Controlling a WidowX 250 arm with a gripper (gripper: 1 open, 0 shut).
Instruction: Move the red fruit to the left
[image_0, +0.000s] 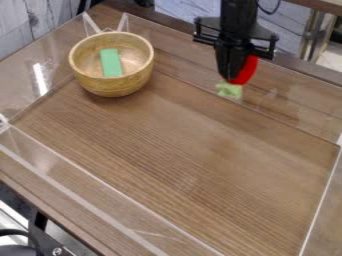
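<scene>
The black robot gripper (238, 72) is pointing straight down near the far right of the wooden tabletop (187, 160), its jaws clenched on the small glossy red toy fruit (242, 68). The fruit's light green leafy end is hanging below the fingers, close over the table (whether it is touching the wood is unclear). Well apart to the left, the round wooden bowl (112, 81) is sitting on the table, holding the flat green block (110, 62).
</scene>
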